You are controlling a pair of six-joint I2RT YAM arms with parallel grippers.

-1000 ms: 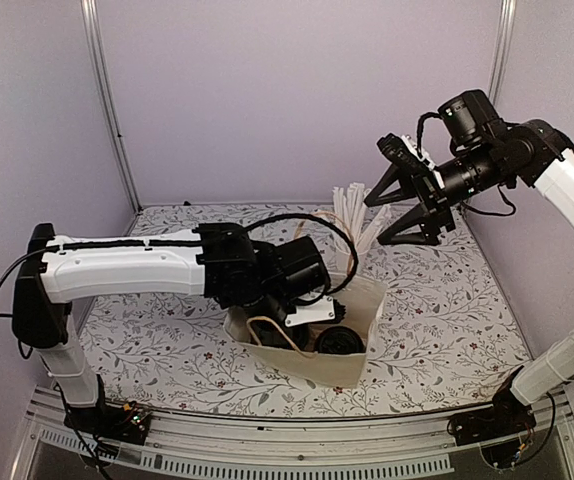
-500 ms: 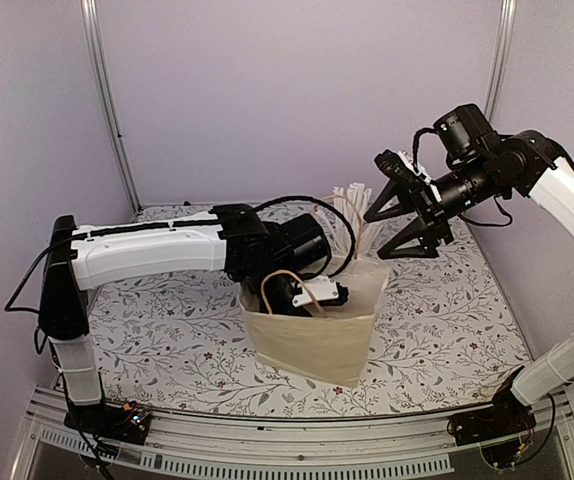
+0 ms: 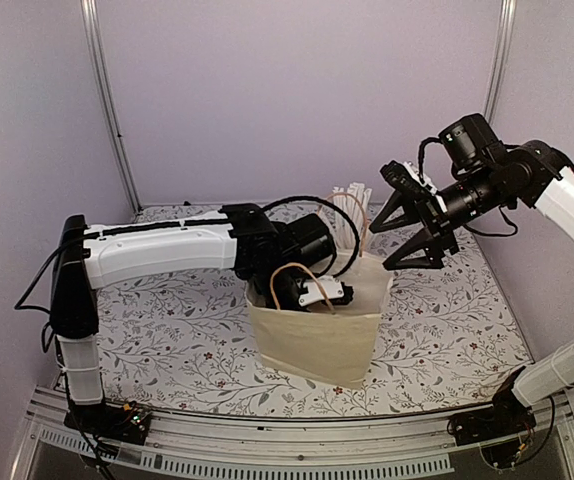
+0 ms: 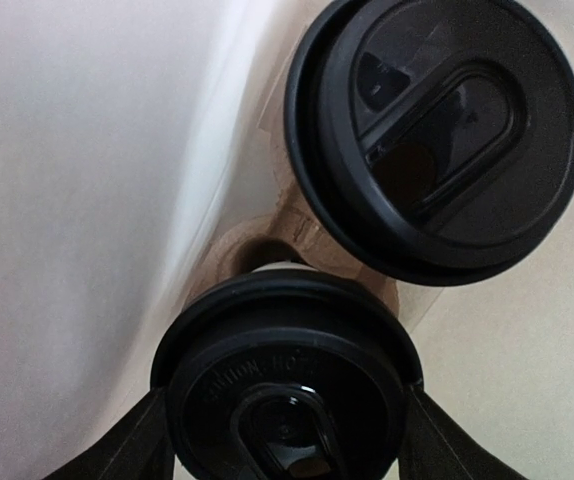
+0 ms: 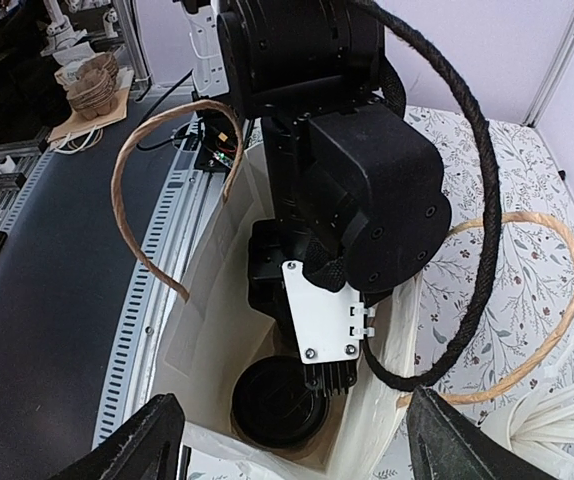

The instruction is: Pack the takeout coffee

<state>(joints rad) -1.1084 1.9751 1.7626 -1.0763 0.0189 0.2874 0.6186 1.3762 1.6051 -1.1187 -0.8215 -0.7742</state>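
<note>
In the left wrist view my left gripper reaches down inside the cream paper bag. Its fingers press both sides of a takeout coffee's black lid. A second black-lidded cup stands just beyond it on the bag's floor. The cups' white sides are hidden. From above, only the left wrist shows over the bag's mouth. My right gripper hangs open above the bag's far right edge with nothing between its fingers. One black lid shows below the left wrist in the right wrist view.
A white cup full of long white straws stands right behind the bag. The bag's brown twine handles arch up on either side of the left wrist. The floral tablecloth spreads around the bag.
The bag has gone from leaning open toward the camera to standing upright. My left arm swung right with it, still inside. The right gripper shifted only slightly.
</note>
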